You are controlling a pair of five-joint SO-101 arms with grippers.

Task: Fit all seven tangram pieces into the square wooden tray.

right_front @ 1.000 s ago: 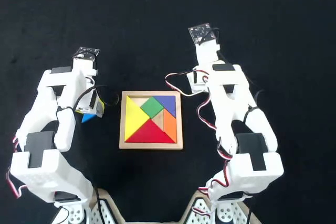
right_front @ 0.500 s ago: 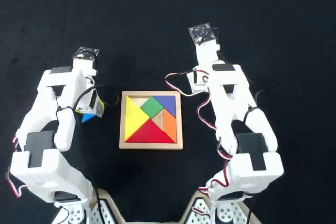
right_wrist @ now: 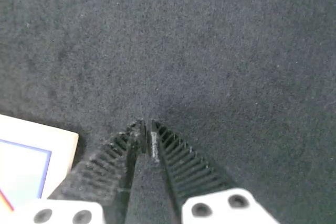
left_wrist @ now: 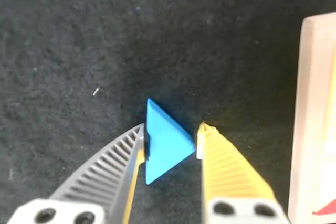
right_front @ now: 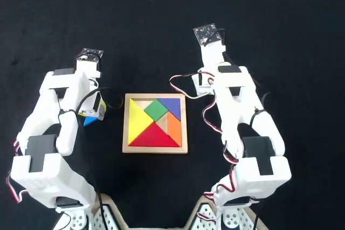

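The square wooden tray [right_front: 155,147] lies in the middle of the black table between the two arms. In it are a yellow triangle [right_front: 138,120], a red triangle [right_front: 154,138], a green square [right_front: 156,110], a blue piece [right_front: 172,106] and an orange piece [right_front: 174,126]; a small bare wood patch [right_front: 162,126] shows among them. A light blue triangle [left_wrist: 165,142] sits left of the tray, and my left gripper [left_wrist: 170,140] is shut on it, one finger on each side. My right gripper [right_wrist: 146,128] is shut on nothing, low over the cloth beside the tray's corner [right_wrist: 37,145].
Black cloth [right_front: 280,36] covers the whole table, with open room behind and to both sides of the tray. The tray's wooden rim [left_wrist: 312,119] stands close beside the left gripper's yellow finger [left_wrist: 226,166]. Both arm bases stand at the near edge.
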